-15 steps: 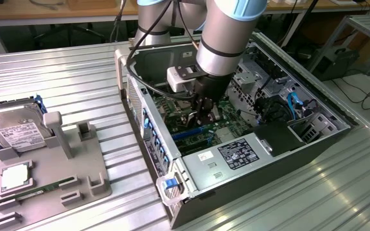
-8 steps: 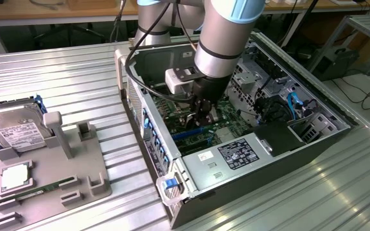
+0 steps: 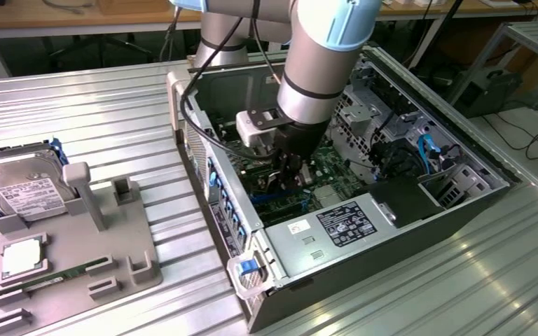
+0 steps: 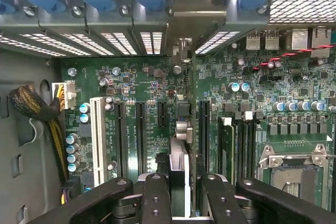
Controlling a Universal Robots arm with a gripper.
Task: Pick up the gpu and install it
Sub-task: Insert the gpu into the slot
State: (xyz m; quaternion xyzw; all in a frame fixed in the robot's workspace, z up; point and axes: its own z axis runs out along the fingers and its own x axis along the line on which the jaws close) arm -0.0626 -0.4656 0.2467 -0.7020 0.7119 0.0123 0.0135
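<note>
Jaws (image 4: 181,192) clamped on the gpu (image 4: 180,163), held edge-on between them, low inside the case (image 3: 437,210) over the motherboard (image 4: 142,93) slots. Card looks stiff, light and fragile, so grip the board edges, not the fan. Wrist view shows slot alignment; exterior view shows the arm's reach and the drive (image 3: 22,189) on the table (image 3: 110,105).

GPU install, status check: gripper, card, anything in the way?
Gripper down inside the open PC case, shut on the gpu, held edge-on. Card over the motherboard slots, bracket at the rear openings. Nothing visibly blocking.
</note>
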